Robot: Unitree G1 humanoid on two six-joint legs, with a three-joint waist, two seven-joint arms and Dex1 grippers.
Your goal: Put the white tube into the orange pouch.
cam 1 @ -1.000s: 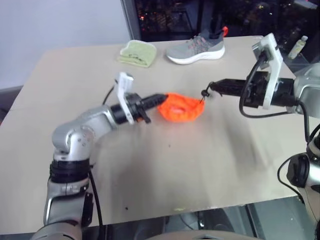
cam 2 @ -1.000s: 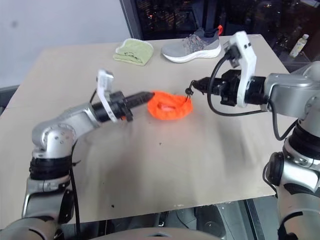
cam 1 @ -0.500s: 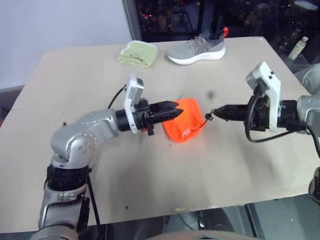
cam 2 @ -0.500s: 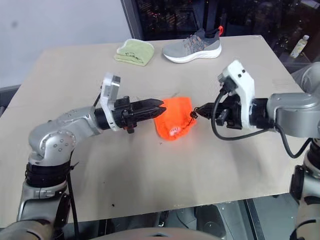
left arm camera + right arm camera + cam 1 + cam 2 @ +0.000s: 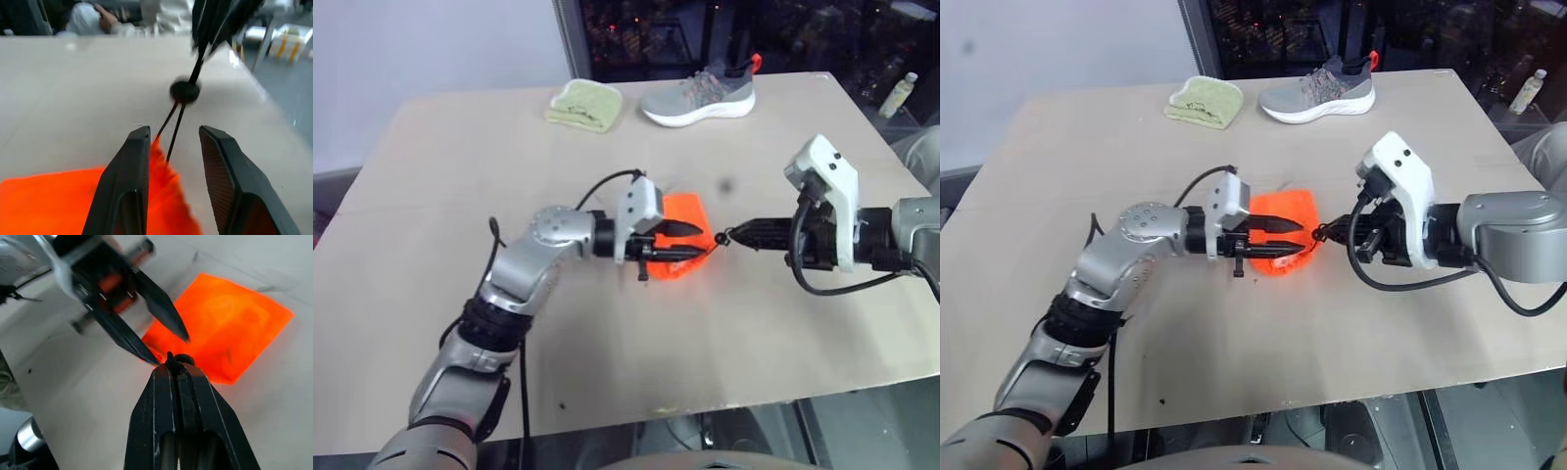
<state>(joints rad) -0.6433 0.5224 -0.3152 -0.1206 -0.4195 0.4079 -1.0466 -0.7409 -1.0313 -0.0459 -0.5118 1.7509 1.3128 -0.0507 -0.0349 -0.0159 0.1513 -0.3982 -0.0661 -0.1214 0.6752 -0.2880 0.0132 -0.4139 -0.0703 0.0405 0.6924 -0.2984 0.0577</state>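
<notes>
Left eye view: the pouch (image 5: pixel 683 235) lies mid-bench (image 5: pixel 607 343). The left pincer (image 5: pixel 690 242), jaws parted and empty, reaches over the pouch's near edge. The right pincer (image 5: pixel 736 235) is clenched on the cord (image 5: pixel 182 110). The tube cannot be made out.

A big tan table (image 5: pixel 460 176) holds everything. An orange pouch (image 5: pixel 682 217) lies near its middle. At the far edge sit a folded green cloth (image 5: pixel 584 104) and a grey shoe (image 5: pixel 697 96), side by side.
</notes>
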